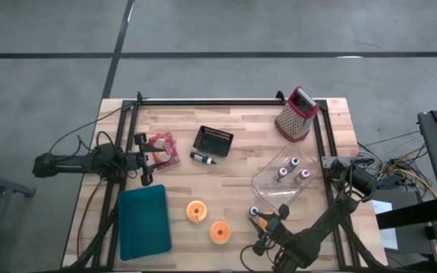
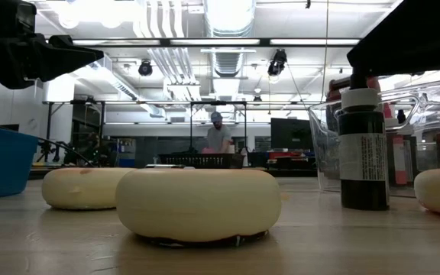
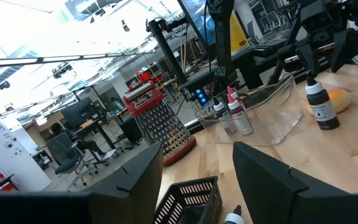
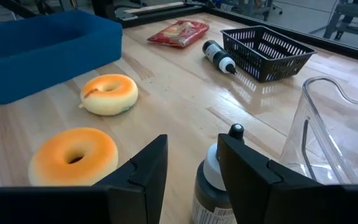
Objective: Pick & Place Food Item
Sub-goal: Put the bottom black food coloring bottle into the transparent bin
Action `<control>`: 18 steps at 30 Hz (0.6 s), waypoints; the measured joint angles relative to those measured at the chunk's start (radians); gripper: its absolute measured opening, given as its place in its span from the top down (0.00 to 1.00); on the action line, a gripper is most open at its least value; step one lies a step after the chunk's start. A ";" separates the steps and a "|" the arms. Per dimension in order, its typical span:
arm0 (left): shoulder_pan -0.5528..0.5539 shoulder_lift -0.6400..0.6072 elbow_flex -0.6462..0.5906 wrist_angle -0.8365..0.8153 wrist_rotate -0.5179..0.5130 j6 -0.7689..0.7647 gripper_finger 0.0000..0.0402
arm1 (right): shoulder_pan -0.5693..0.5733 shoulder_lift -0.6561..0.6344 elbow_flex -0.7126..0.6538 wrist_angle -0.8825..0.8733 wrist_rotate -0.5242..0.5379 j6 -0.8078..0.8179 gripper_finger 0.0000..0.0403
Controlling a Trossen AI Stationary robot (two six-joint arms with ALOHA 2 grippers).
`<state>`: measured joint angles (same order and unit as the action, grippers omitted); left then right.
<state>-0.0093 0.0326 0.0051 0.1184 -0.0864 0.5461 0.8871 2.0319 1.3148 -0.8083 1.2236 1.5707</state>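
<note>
Donut [image 1: 220, 231] just beside the right gripper [image 1: 257, 227] jaws.

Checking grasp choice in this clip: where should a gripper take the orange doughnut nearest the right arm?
Probably from above, fingers straddling one side of the orange ring doughnut, one in the hole and one outside. It lies flat on the wooden table, apart from the second doughnut.

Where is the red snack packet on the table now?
In the high view, the red snack packet lies at the table's left, beside the left gripper and left of the black basket.
</note>
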 joint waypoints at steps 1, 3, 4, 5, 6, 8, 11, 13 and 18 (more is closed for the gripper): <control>0.000 0.000 0.000 0.000 0.000 0.000 0.50 | 0.000 0.000 0.000 0.000 0.001 0.000 0.67; 0.000 0.000 0.000 0.000 0.000 0.000 0.50 | 0.000 0.000 0.000 0.003 0.007 0.000 0.68; 0.000 0.000 0.000 0.000 0.000 0.000 0.50 | 0.000 0.000 0.000 0.009 0.015 0.000 0.68; 0.000 0.000 0.000 0.000 0.000 0.000 0.50 | 0.000 0.000 0.000 0.015 0.028 0.000 0.68; 0.000 0.000 0.000 0.000 0.000 0.000 0.50 | 0.001 0.000 0.002 0.020 0.041 0.000 0.68; 0.000 0.000 0.000 0.000 0.000 0.000 0.50 | 0.006 0.000 0.006 0.049 0.057 -0.016 0.68; 0.000 0.000 0.000 0.000 0.000 0.000 0.50 | 0.019 0.001 0.026 0.058 0.083 -0.067 0.67; 0.000 0.000 0.000 0.000 0.000 0.000 0.50 | 0.026 0.001 0.036 0.060 0.124 -0.104 0.67; 0.000 0.000 0.000 0.000 0.000 0.000 0.50 | 0.031 -0.005 0.037 -0.033 0.165 -0.029 0.67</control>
<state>-0.0093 0.0326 0.0051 0.1184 -0.0864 0.5461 0.9180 2.0265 1.3518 -0.8415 1.3885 1.5414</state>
